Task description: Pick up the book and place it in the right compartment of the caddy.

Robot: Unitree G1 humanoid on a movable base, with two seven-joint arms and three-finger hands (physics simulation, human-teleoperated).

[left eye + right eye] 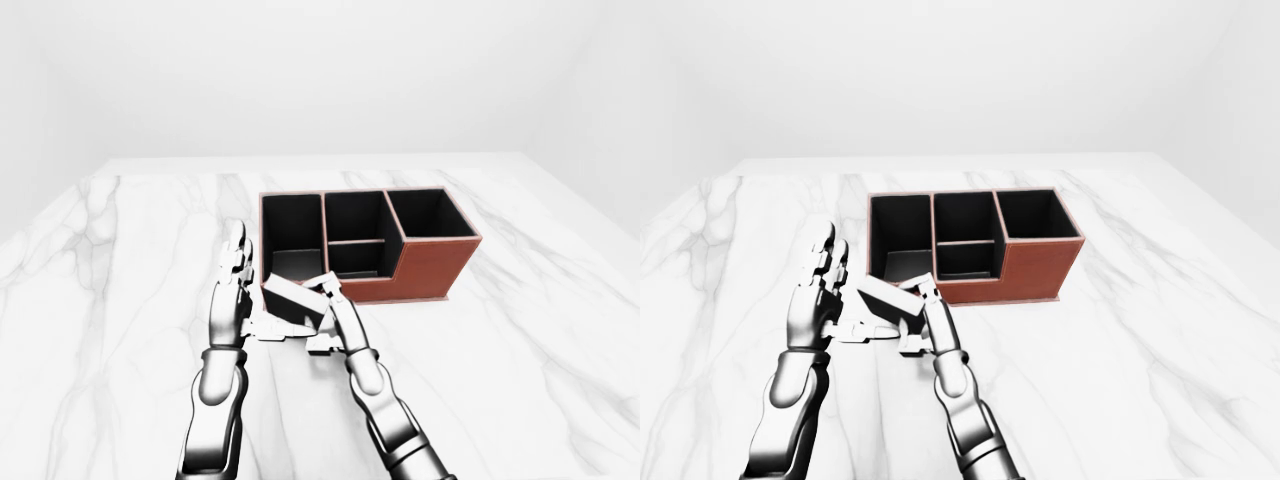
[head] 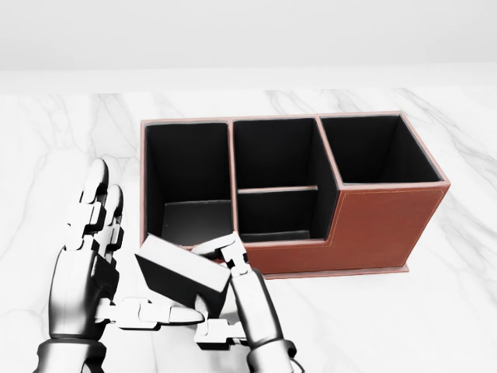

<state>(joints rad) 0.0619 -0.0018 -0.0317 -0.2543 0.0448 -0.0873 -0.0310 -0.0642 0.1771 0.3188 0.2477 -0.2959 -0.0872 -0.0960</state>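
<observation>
The book (image 2: 180, 277), a dark slab with a pale edge, is tilted and off the marble, overlapping the caddy's lower left corner in the head view. My right hand (image 2: 225, 299) is shut on it, fingers (image 2: 231, 255) hooked over its right end and the thumb below. My left hand (image 2: 116, 264) is open, its fingers straight up at the book's left and its thumb (image 2: 167, 315) stretched under the book. The red-brown caddy (image 2: 380, 225) has black compartments; its taller right compartment (image 2: 373, 151) holds nothing that I can see.
The caddy stands on a white marble table (image 2: 466, 311) with grey veins. Its left compartment (image 2: 190, 183) and the divided middle one (image 2: 276, 179) are lower than the right one. A plain pale wall (image 1: 320, 80) rises beyond the table's upper edge.
</observation>
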